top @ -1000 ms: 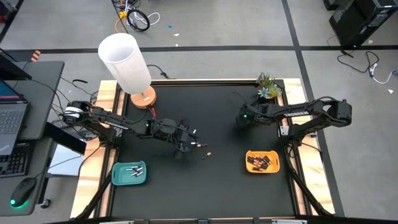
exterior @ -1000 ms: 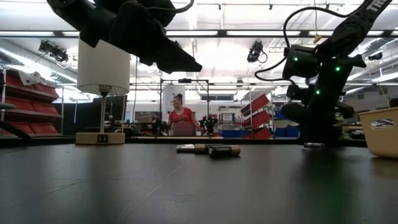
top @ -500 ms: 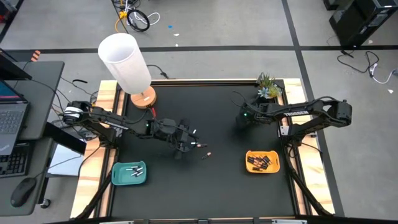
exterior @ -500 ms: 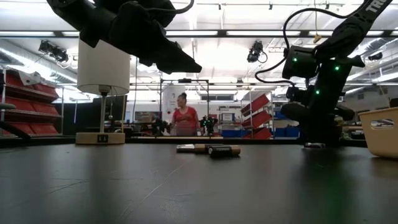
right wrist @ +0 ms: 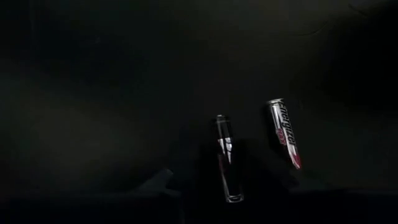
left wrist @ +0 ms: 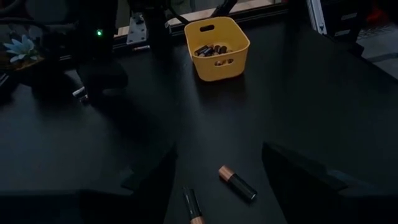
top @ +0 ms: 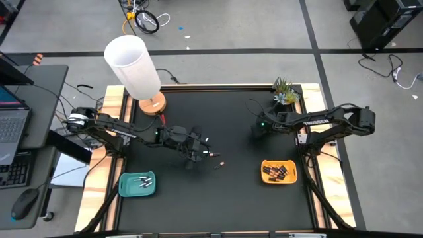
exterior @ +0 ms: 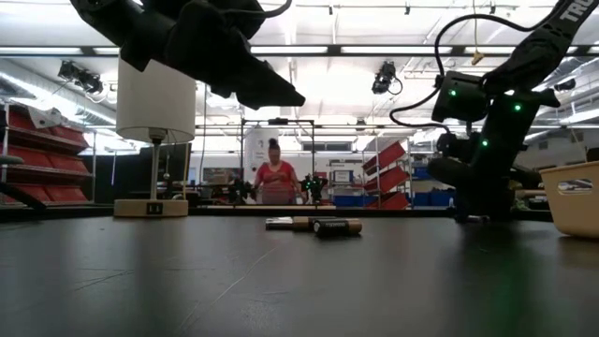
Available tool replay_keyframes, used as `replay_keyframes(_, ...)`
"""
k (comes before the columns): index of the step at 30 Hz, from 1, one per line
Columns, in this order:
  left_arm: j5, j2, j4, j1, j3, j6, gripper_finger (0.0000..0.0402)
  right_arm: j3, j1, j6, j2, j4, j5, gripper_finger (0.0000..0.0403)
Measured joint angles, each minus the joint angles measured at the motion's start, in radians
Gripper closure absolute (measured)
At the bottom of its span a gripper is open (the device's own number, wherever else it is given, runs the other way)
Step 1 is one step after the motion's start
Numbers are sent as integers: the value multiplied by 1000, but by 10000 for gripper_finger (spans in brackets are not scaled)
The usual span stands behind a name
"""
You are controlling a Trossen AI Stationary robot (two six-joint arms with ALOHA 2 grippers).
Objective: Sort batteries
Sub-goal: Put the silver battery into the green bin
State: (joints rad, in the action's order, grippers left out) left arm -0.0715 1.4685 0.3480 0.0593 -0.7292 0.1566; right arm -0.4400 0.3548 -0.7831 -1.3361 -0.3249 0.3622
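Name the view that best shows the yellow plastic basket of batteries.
The left wrist view: the yellow plastic basket shows whole, dark batteries inside. High view shows it small; low view only its edge; right wrist view none.

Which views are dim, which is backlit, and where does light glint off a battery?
Right wrist view: almost black, with glints on two silvery cylindrical batteries on the table. Left wrist view: dim, though the yellow plastic basket stands out. Low view: bright ceiling lights silhouette the left gripper. High view: evenly lit.
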Motion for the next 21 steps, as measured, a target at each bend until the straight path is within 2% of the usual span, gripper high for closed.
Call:
replay_keyframes(4, 0, 0, 1, 0, 0, -1, 149, 0, -1, 26, 0, -9, -12, 368)
replay_keyframes(6, 0, 0, 1, 0, 0, -3, 149, 0, -1, 49, 0, -3, -25, 388)
replay_keyframes(9, 10, 0, 1, 0, 0, -14, 149, 0, -19, 79, 5, 39, -44, 388)
replay_keyframes(11, 22, 0, 4, 0, 0, -30, 149, -12, -51, 127, 20, 83, -104, 394)
replay_keyframes(14, 22, 0, 8, 0, 0, -38, 149, -31, -107, 229, 72, 241, -191, 396)
replay_keyframes(21, 21, 0, 64, 0, 0, -100, 149, -31, -235, 359, 103, 572, -219, 396)
